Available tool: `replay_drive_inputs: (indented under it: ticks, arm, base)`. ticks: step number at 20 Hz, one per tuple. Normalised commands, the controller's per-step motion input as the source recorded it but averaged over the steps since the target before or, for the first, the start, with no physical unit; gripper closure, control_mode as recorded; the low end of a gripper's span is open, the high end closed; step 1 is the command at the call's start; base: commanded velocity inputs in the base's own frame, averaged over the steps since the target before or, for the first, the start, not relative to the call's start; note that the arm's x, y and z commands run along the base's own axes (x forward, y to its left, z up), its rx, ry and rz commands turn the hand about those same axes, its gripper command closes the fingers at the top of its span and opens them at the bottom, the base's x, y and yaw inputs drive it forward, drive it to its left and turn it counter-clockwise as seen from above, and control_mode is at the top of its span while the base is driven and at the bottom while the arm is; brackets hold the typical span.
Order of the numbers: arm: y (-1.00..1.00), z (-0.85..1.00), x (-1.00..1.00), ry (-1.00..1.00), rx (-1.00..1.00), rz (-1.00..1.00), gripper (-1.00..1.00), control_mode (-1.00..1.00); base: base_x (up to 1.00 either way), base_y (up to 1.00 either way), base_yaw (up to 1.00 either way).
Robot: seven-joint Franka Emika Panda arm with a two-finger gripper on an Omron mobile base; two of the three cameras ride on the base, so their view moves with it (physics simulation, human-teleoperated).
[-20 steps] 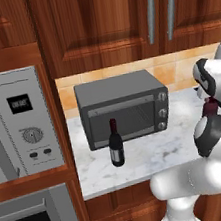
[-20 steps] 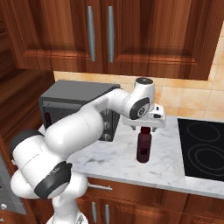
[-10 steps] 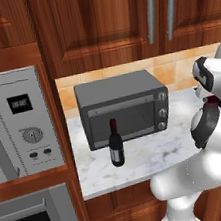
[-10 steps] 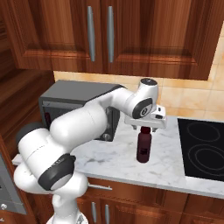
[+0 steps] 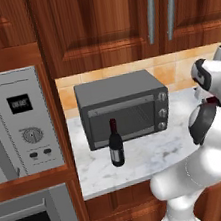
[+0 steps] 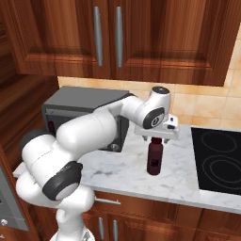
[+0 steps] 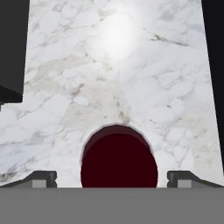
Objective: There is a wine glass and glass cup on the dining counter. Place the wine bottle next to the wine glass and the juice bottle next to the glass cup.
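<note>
A squat dark red bottle (image 6: 154, 159), which you can take to be the juice bottle, stands upright on a marble counter (image 6: 122, 175). The gripper (image 6: 156, 135) hangs directly over its neck. In the hand view the bottle's round dark top sits at 6 o'clock, and the two fingertips (image 7: 43, 177) show at its 9 and 3 o'clock, spread wide, with bare marble between each tip and the cap. The gripper is released and grasps nothing.

Seen from the right base camera, a black cooktop (image 6: 219, 157) lies on the counter at the bottle's 3 o'clock. A grey toaster oven (image 6: 77, 106) stands at its 9 o'clock, behind the arm's elbow. In the left base view the wine bottle (image 5: 116, 144), slim and near black with a red neck and a pale label, stands just in front of that oven.

Here is what could go wrong:
- If you close too high, the tips catch only the narrow cap, and the bottle may swing or slip out when you lift.
- If you descend off centre, one tip lands on the bottle's shoulder and tips it toward the cooktop.
- The bottle's top sits low in the hand view, so check that it is centred between the tips before you close.
- When you carry it away, a wide swing of the elbow could knock the oven or sweep the wine bottle over.
</note>
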Motion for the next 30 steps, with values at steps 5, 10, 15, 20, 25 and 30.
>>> replay_drive_inputs:
  ticks: [5, 10, 15, 20, 25, 30]
  arm:
    - [-0.04, -0.13, 0.02, 0.0, 0.0, 0.0, -1.0, -1.0]
    - [-0.08, -0.12, 0.0, 0.0, 0.0, 0.0, -1.0, -1.0]
    - [-0.01, -0.15, 0.0, 0.0, 0.0, 0.0, 1.0, -1.0]
    - [0.0, -0.05, -0.01, 0.0, 0.0, 0.0, 1.0, -1.0]
    - [-0.02, 0.28, -0.32, -0.03, 0.0, 0.0, 1.0, -1.0]
    - [0.0, 0.57, -0.5, -0.01, 0.0, 0.0, 1.0, -1.0]
  base:
    - [0.0, 0.0, 0.0]
    - [0.0, 0.0, 0.0]
    - [0.0, 0.0, 0.0]
    - [0.0, 0.0, 0.0]
    - [0.0, 0.0, 0.0]
    - [0.0, 0.0, 0.0]
